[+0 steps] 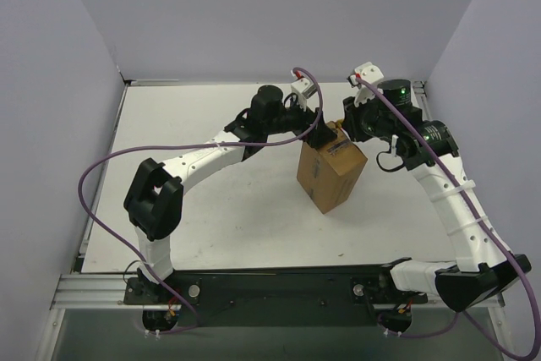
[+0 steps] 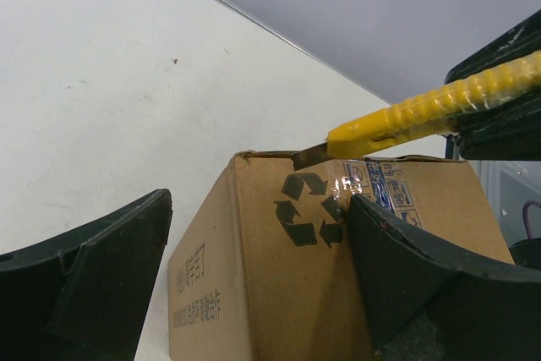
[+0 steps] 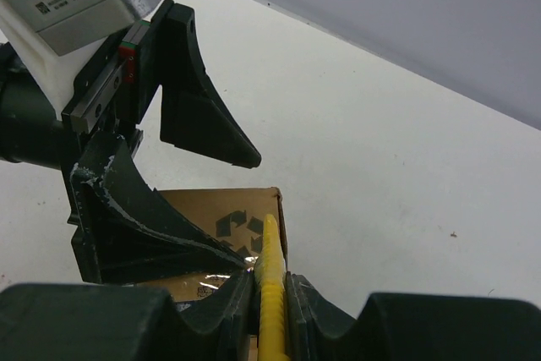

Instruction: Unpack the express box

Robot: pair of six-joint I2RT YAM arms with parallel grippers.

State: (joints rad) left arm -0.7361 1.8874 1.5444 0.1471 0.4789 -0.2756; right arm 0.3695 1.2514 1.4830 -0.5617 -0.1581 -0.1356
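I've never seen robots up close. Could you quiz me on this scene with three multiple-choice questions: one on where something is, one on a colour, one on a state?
1. Where is the blade of the utility knife?
A. At the top edge of the express box
B. Flat on the table
C. Against the back wall

2. What colour is the knife's handle?
A. Red
B. Blue
C. Yellow

3. How do the jaws of the left gripper stand?
A. Shut on the knife
B. Wide open
C. Shut on a flap

Answers:
1 A: the left wrist view shows the blade at the box's top edge, just above the recycling symbol.
2 C: it is yellow in both wrist views, clamped in the right gripper.
3 B: its fingers stand far apart, with the box's corner between them.
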